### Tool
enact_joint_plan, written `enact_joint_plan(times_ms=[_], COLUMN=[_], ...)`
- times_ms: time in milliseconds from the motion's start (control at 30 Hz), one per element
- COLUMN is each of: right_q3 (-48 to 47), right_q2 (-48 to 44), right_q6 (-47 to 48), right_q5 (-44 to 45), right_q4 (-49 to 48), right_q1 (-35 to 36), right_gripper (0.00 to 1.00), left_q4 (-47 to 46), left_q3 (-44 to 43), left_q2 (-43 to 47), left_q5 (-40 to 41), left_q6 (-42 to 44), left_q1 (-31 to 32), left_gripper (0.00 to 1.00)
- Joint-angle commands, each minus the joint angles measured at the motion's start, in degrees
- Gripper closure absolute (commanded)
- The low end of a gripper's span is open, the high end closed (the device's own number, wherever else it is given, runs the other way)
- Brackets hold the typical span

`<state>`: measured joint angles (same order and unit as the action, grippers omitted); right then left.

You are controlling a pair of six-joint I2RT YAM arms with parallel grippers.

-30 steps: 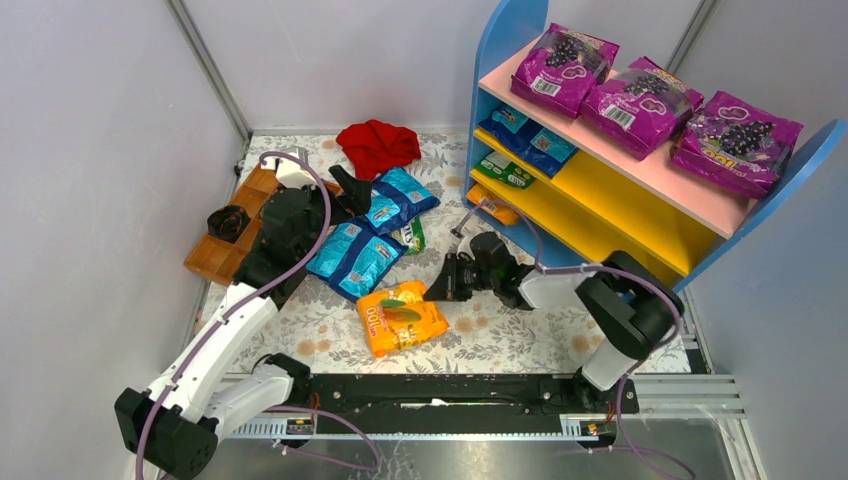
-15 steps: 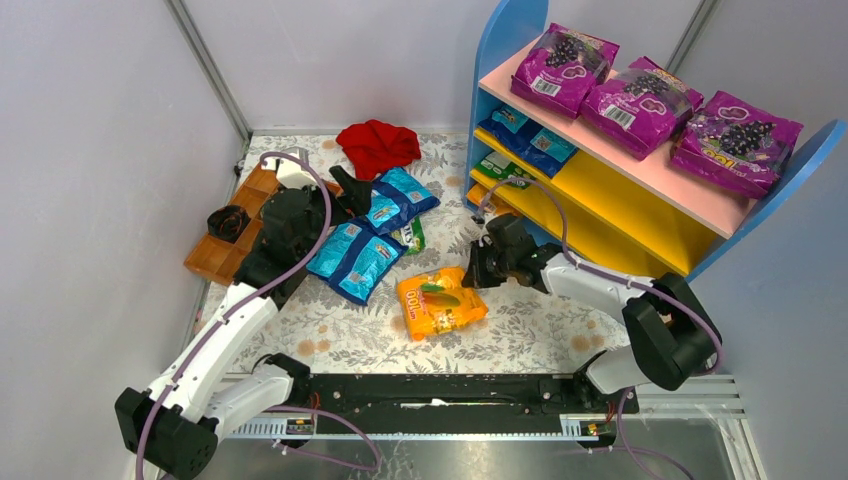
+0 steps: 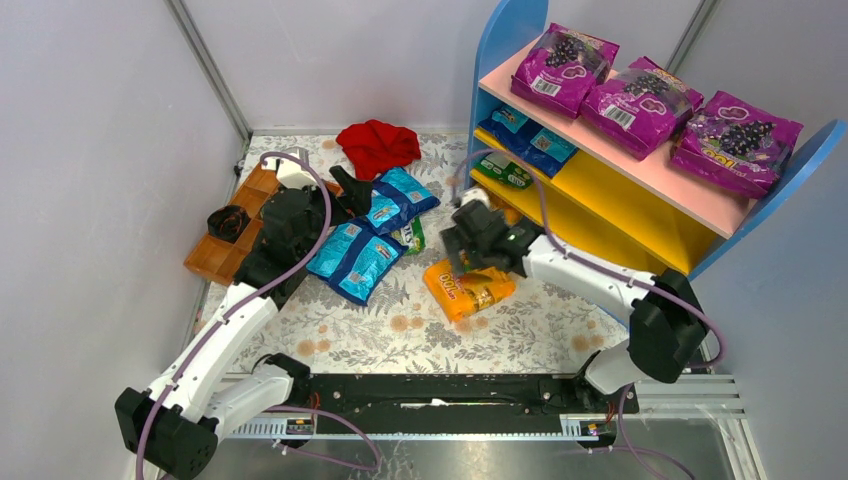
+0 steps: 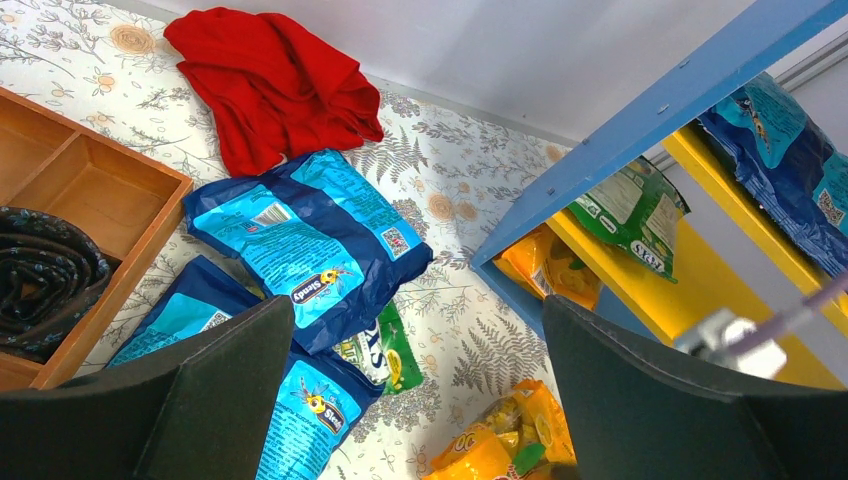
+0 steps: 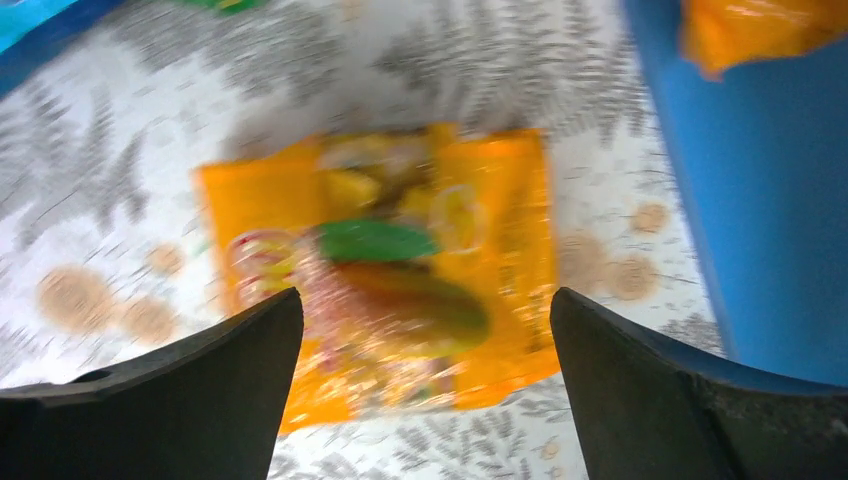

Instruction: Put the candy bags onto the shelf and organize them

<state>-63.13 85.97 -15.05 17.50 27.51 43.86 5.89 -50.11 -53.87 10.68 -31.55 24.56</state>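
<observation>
Right wrist view: the orange candy bag [image 5: 400, 270], a bit blurry, lay on the flowery table [image 5: 100, 180], just beside the blue side of the shelf [image 5: 780, 200]. The right claw [image 5: 425, 295] hung over it, fingers wide apart, holding nothing. The left claw [image 4: 416, 300] was wide apart too, above the blue candy bags [image 4: 310, 240].

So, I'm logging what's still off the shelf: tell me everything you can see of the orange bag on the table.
The orange bag is a glossy plastic pillow pack printed with fruit pictures, a green leaf and white lettering. It lies flat, face up and askew on the floral table, just in front of the shelf's blue side panel, apart from the blue bags. The right gripper hangs open over it, a finger on either side. The wrist view is too blurred to tell whether they touch it.
</observation>
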Motion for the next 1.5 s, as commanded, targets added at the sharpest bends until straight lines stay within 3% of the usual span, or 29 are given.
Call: enact_joint_plan(times_ms=[0, 200, 600, 967, 1067, 1200, 1467], right_q3=[-2.92, -5.04, -24.14, -21.5, -19.36, -19.2, -17.57], right_q2=[-0.98, 4.9, 31.15, 39.95, 39.89, 39.0, 33.77], right_q6=[-4.69, -10.46, -12.89, -16.17, -14.09, -14.28, -15.37], right_q5=[6.61, 8.48, 35.08, 46.09, 47.04, 47.65, 48.25], right_q4=[4.44, 5.42, 27.58, 28.25, 24.54, 25.3, 29.08], right_q1=[10.24, 16.4, 26.34, 26.81, 26.81, 26.81, 26.81], right_gripper=[0.0, 0.0, 0.0, 0.0, 0.08, 0.33, 0.44], left_q4=[-2.81, -2.84, -2.64, -2.71, -2.73, -2.84, -2.83], left_q3=[-0.32, -0.34, -0.42, -0.36, -0.32, -0.25, -0.25], left_q2=[-0.44, -0.35, -0.05, -0.5, -0.6, -0.8, -0.8], left_q5=[-0.23, -0.39, -0.01, -0.24, -0.23, -0.24, -0.39], left_q6=[-0.04, -0.18, -0.09, -0.27, -0.27, -0.24, -0.34], left_q1=[-0.21, -0.21, -0.21, -0.21, -0.21, -0.21, -0.21], left_gripper=[0.01, 0.01, 0.01, 0.01, 0.01, 0.01, 0.01])
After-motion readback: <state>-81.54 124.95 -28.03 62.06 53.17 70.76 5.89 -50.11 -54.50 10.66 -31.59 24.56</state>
